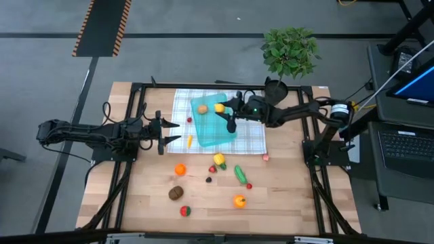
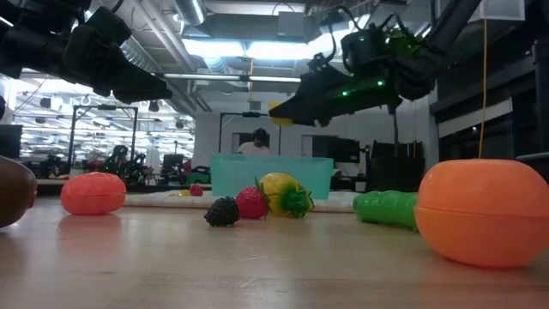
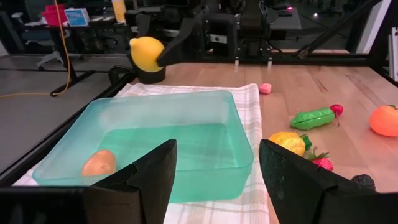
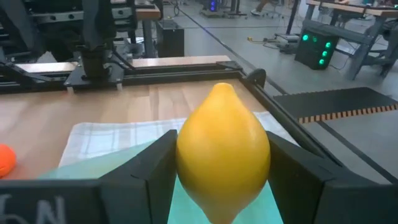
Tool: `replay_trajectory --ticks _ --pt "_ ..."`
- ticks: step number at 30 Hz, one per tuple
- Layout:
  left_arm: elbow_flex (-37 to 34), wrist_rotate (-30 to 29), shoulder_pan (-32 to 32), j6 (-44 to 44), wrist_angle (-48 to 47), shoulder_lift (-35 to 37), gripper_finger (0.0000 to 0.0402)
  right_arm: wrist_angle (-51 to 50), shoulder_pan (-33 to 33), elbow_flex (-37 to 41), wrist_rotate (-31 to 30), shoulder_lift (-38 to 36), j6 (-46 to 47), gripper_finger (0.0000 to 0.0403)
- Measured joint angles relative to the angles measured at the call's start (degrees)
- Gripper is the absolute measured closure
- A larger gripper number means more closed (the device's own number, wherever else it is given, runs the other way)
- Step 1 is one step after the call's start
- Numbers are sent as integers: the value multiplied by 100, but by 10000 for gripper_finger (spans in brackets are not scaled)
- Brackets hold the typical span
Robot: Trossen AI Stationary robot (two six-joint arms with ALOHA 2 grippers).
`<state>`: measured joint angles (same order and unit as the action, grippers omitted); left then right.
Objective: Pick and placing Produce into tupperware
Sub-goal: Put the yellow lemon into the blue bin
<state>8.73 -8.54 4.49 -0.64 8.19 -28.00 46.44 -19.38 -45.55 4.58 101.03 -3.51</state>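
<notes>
We see the right pincer (image 1: 224,110) gripping the yellow lemon (image 1: 219,107) above the teal tupperware (image 1: 211,132), which sits on the checked cloth (image 1: 254,139) with one brown piece (image 1: 202,108) inside. The left pincer (image 1: 166,133) hangs open beside it; other produce lies nearer on the table (image 1: 285,196).

We see a wooden counter (image 1: 285,203) carrying a checked cloth (image 1: 252,139) toward twelve o'clock, with toy produce (image 1: 239,201) scattered toward six and a potted plant (image 1: 290,51) at one o'clock.
</notes>
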Motion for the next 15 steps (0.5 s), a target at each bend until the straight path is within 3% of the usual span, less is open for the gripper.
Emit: replay_trajectory --ticks 5,15 --pt "0 0 0 0 0 0 180 -454 -2 -279 3 36 -152 193" --pt "0 0 0 1 0 1 180 -3439 -9 -1378 415 44 -151 193"
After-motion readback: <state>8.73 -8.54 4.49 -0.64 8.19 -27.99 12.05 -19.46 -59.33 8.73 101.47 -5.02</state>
